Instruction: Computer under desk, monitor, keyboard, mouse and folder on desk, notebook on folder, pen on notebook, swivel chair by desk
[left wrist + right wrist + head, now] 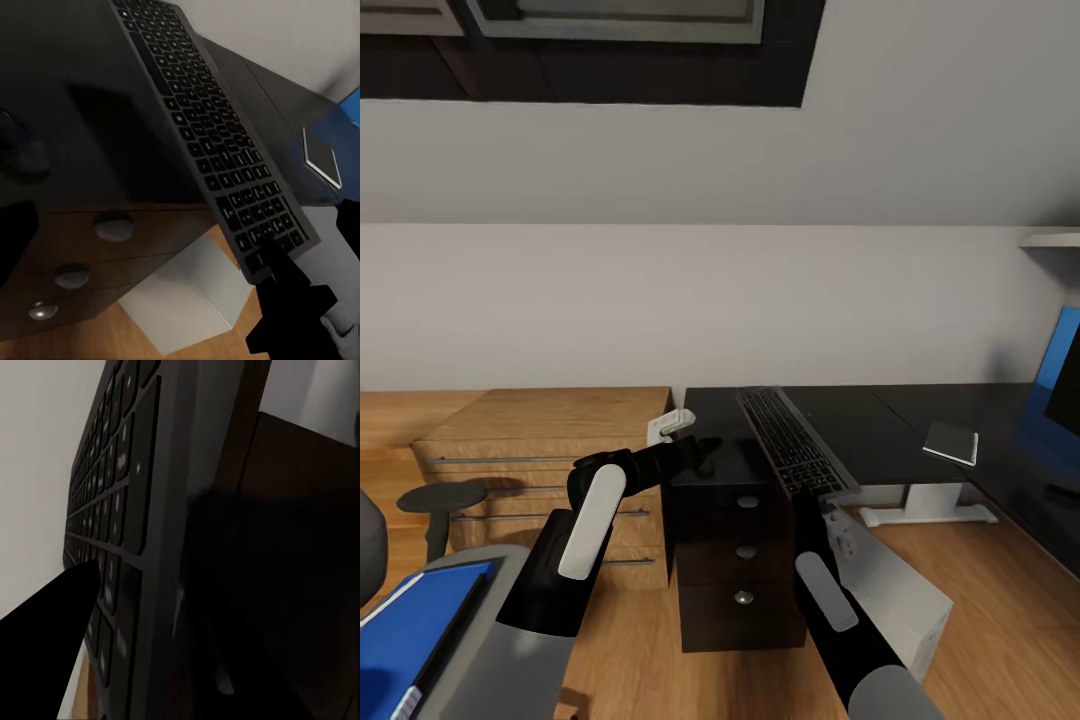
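Black keyboard (pixel 792 443) is held lengthwise above the black desk (pixel 880 420), its near end overhanging the edge above the light-grey computer (pixel 900 600). Blue folder (pixel 410 630) lies on the grey swivel chair (pixel 500 640).

Right gripper (pixel 812 497) apparently clamped; left arm (pixel 592 520) raised
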